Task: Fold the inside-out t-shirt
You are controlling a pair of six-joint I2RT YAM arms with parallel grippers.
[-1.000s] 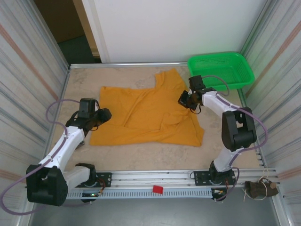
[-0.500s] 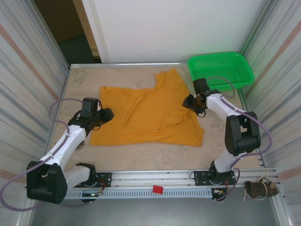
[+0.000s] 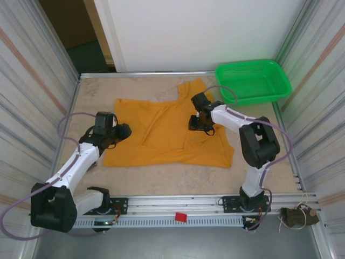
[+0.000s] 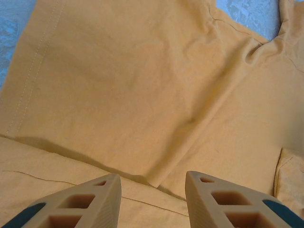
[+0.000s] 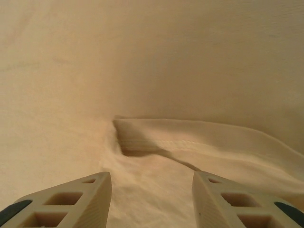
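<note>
On the beige table (image 3: pixel 161 181), a mustard-orange t-shirt (image 3: pixel 161 135) lies spread; left gripper (image 3: pixel 122 131) at its left edge, right gripper (image 3: pixel 195 124) over its middle, both jaws apart, empty.

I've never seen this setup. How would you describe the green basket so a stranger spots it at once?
Start at the beige table and look to its far right corner. There sits the green basket, rectangular with mesh sides. It is the one bright green, rigid thing, beside the flat mustard-orange t-shirt.
</note>
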